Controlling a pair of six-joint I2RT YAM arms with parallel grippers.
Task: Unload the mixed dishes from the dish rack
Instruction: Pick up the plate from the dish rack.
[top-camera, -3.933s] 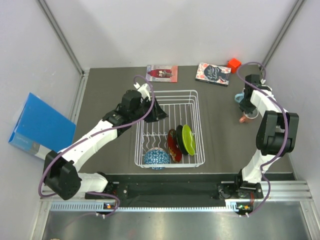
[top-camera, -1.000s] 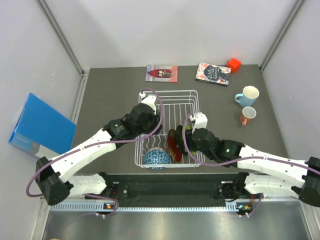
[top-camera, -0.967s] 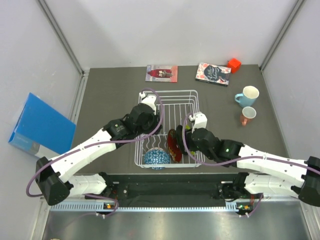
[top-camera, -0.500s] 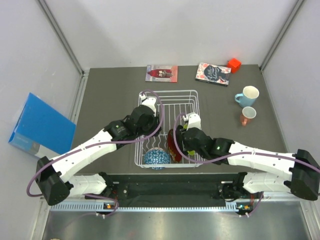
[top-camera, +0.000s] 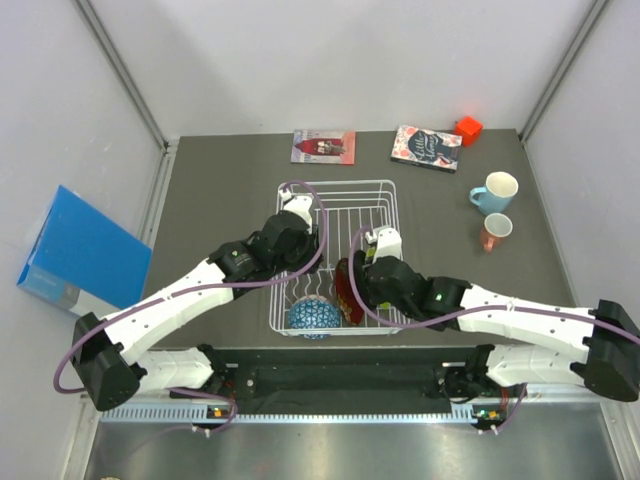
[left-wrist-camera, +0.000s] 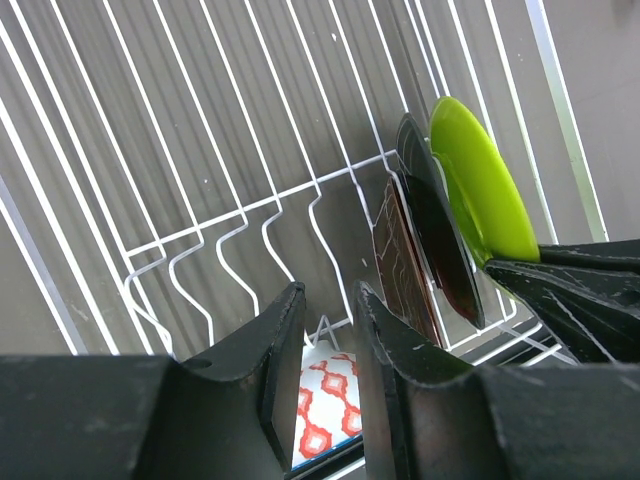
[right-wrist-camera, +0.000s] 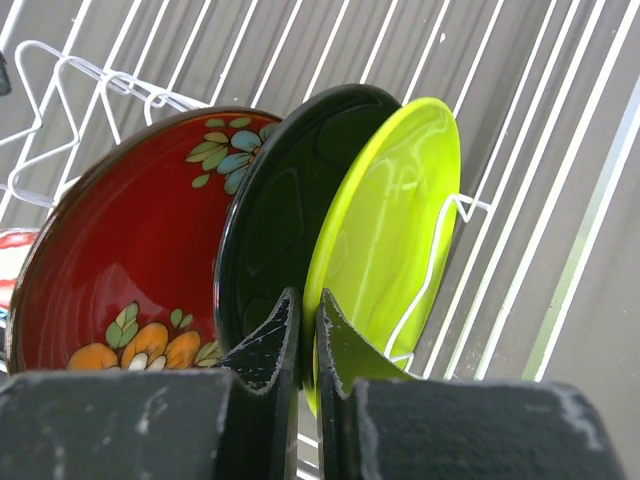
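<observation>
In the white wire dish rack (top-camera: 335, 185) three plates stand on edge: lime green plate (right-wrist-camera: 395, 200), black plate (right-wrist-camera: 285, 210) and red patterned plate (right-wrist-camera: 130, 250). My right gripper (right-wrist-camera: 307, 300) is shut on the lime green plate's rim, one finger wedged between it and the black plate. The blue-patterned bowl (top-camera: 312, 317) lies at the rack's near left. Above it hovers my left gripper (left-wrist-camera: 328, 300), open by a narrow gap and holding nothing. The light blue mug (top-camera: 494, 192) and salmon-pink cup (top-camera: 494, 231) stand on the table at the right.
Two books (top-camera: 323, 146) (top-camera: 427, 147) and a red block (top-camera: 467, 129) lie along the table's far edge. A blue box (top-camera: 85, 250) leans against the left wall. Both arms cross over the rack's near half.
My right gripper moved far left from the mug and cup to the plates and closed its fingers on the lime green plate's rim. The left arm moved only a little.
</observation>
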